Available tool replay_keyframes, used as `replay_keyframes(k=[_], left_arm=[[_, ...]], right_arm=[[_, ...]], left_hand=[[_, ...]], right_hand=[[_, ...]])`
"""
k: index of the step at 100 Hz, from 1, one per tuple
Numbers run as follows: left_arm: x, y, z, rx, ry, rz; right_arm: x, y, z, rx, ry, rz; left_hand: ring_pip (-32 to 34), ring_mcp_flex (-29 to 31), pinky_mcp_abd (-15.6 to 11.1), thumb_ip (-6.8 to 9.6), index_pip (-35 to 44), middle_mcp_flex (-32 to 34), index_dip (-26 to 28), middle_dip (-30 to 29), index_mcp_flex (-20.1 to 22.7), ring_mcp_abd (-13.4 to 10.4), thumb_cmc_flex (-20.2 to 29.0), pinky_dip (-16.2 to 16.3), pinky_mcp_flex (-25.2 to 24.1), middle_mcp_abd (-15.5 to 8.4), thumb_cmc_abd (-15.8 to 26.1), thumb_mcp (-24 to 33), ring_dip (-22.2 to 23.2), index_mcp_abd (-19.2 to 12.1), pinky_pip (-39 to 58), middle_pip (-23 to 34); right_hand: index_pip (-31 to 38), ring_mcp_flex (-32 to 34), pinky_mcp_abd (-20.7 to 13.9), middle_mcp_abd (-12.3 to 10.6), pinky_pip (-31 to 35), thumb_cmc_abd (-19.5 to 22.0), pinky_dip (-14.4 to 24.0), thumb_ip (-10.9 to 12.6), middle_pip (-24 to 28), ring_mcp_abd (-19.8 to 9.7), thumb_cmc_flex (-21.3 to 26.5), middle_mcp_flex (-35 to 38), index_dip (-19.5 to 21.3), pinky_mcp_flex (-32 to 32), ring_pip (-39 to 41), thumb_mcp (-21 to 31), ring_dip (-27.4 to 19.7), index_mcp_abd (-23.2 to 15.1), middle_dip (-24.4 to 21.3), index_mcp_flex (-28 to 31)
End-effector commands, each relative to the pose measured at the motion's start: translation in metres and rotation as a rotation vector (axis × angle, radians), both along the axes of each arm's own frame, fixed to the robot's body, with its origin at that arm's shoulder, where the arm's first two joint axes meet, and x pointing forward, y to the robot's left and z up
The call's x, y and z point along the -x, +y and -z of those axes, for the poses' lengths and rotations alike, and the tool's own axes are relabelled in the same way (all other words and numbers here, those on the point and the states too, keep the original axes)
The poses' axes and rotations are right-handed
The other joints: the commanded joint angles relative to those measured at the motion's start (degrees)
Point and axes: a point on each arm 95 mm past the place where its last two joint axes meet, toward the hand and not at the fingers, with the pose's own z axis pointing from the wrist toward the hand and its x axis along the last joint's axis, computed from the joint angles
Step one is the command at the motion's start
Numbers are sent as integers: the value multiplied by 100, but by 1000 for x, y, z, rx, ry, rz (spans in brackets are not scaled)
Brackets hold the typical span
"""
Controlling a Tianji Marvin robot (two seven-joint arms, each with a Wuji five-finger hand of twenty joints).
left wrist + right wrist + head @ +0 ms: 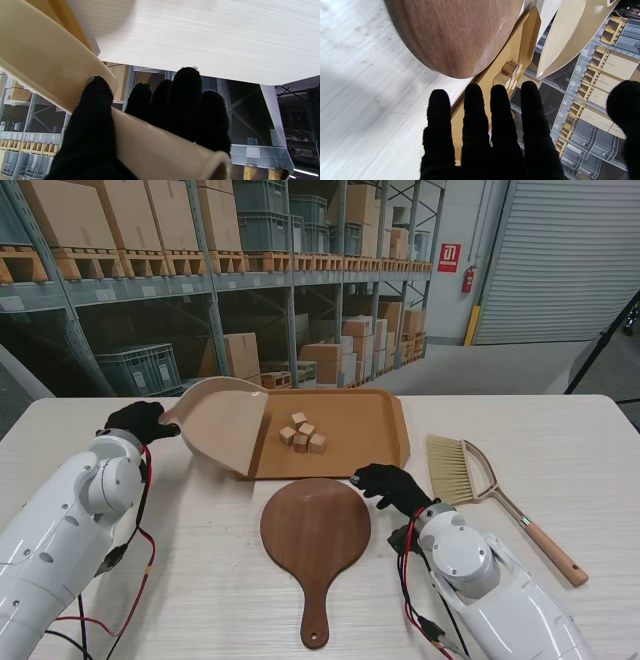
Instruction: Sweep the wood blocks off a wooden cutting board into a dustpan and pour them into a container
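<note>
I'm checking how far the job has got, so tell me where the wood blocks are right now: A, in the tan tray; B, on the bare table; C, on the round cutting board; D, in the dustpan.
A: the wood blocks sit clustered in the tan tray, and the cutting board is bare.

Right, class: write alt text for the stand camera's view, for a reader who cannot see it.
The left hand tilts a beige dustpan over a tan tray holding five wood blocks. The open right hand hovers beside a bare round cutting board; a brush lies at right.
</note>
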Motion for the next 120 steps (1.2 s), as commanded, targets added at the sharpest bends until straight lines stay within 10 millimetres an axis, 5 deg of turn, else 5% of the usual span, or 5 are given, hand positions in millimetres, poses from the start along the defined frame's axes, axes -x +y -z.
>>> replay_keyframes(k=[1, 56, 103, 120], left_arm=[[13, 8, 11, -14, 27, -13], [120, 36, 41, -34, -16, -161], [126, 39, 69, -44, 69, -193], [129, 44, 74, -45, 107, -202]], right_arm=[[4, 4, 3, -1, 12, -10], [5, 0, 4, 8, 18, -12], [4, -3, 7, 16, 25, -7], [5, -4, 8, 19, 28, -6]], left_hand=[[115, 381, -151, 236, 461, 74, -53, -28, 218, -1398, 697, -63, 139, -2010, 598, 707, 12, 339, 286, 8252], [207, 407, -115, 208, 444, 133, -34, 24, 280, -1382, 693, -20, 128, -1992, 579, 710, 16, 341, 343, 8315], [198, 366, -178, 179, 410, 91, -8, 49, 241, -1392, 649, -15, 88, -2026, 646, 673, 3, 258, 322, 8296], [-53, 15, -241, 118, 254, -160, -134, -45, 53, -1212, 577, 4, -295, -1839, 720, 542, 3, 46, 153, 7966]], right_hand=[[-39, -2, 114, 47, -27, 75, 149, 53, 141, -14, 8, 161, 61, -9, 149, 52, 111, -114, 100, 87], [-43, -4, 118, 45, -26, 91, 144, 52, 137, -19, 20, 164, 57, -12, 150, 49, 111, -112, 99, 91], [-40, -15, 113, 42, -26, 94, 143, 54, 140, -13, 31, 161, 58, -15, 149, 54, 110, -112, 100, 95], [-42, -19, 117, 50, -33, 93, 141, 54, 139, -9, 30, 160, 56, -25, 148, 53, 110, -110, 99, 94]])
